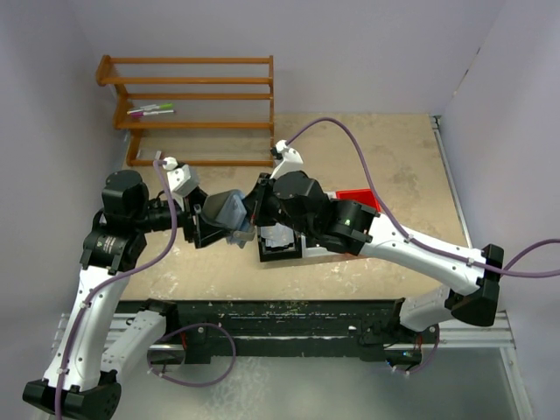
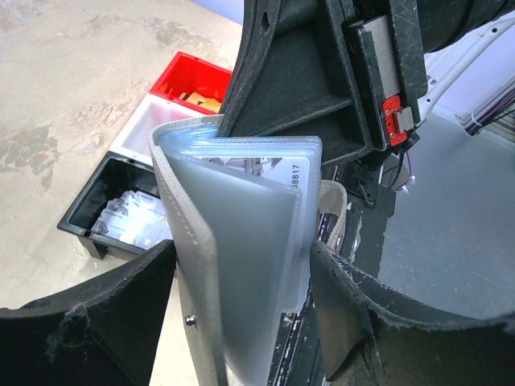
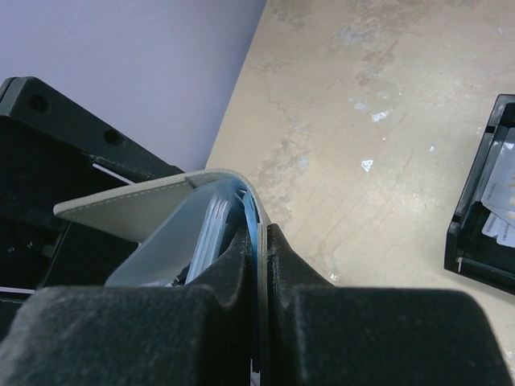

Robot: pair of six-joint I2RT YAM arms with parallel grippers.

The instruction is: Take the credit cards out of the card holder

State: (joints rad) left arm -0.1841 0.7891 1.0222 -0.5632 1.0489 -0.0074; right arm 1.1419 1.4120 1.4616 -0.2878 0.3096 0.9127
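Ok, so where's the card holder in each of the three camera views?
Top external: card holder just left of centre, up and left of the black bin.
Left wrist: card holder fills the middle, open; black bin at left.
Right wrist: card holder lower left, seen edge-on; black bin at right edge.
Shared landmark: the black bin.

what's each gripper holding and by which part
The card holder: left gripper clamps its two outer sides, right gripper pinches the stitched outer cover at its edge.
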